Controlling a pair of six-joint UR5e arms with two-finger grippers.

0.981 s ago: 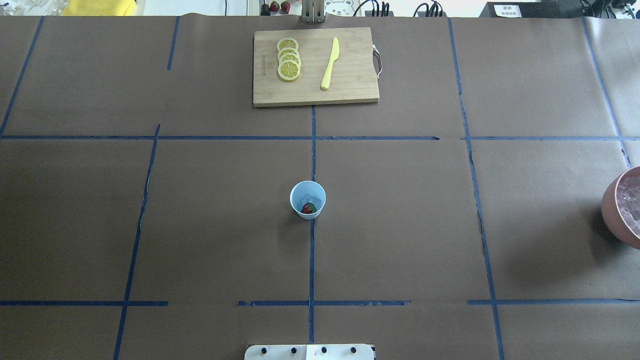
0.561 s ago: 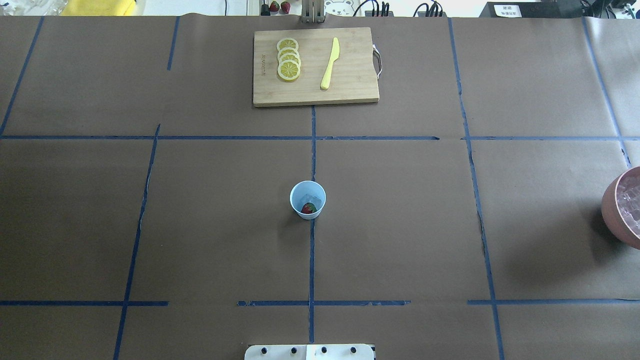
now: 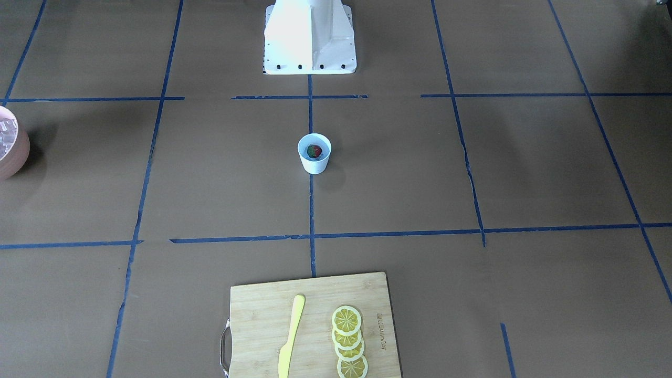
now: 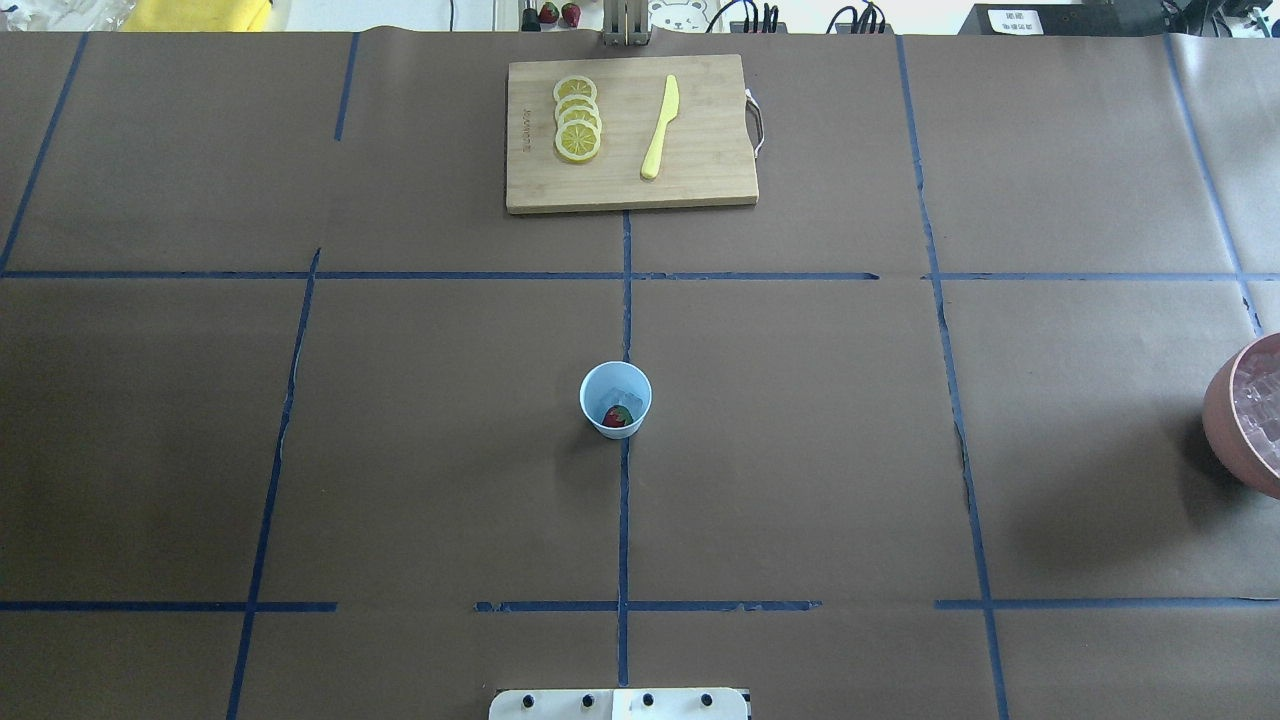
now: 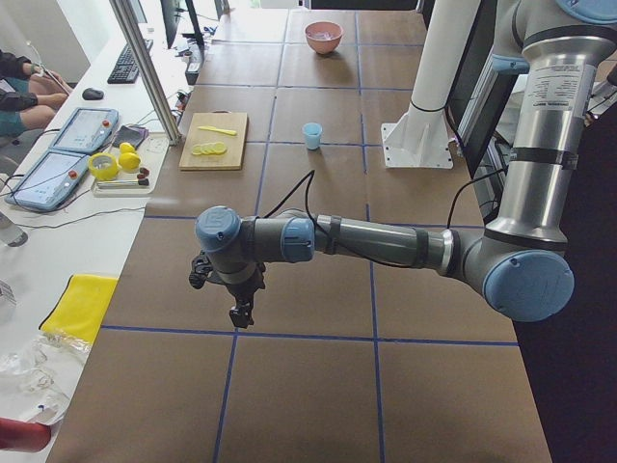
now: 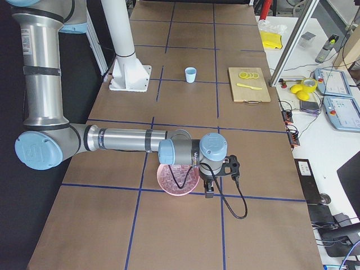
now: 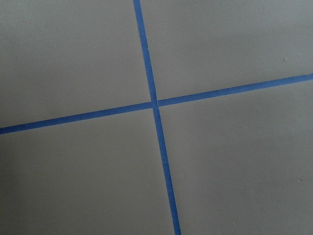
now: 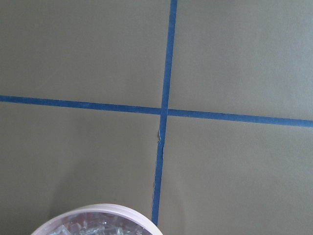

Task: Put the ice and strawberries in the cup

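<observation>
Exterior left view is showing the left hand (image 5: pixel 237 311) hanging above the tabletop's (image 4: pixel 400 450) left end; I cannot tell whether it is open or closed. At centre, the cup (image 4: pixel 597 388) is holding the strawberry (image 4: pixel 617 417) and ice (image 4: pixel 625 398). Far right, the right hand (image 6: pixel 209 190) is hanging by the pink bowl (image 4: pixel 1222 420); its grip likewise cannot be told.

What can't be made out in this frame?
Left hand: exterior left view only; open or shut unclear.
Right hand: exterior right view only; same.
Ice in the cup: overhead, too small and pale to count.
Pink bowl: cut off by overhead's right edge.
</observation>
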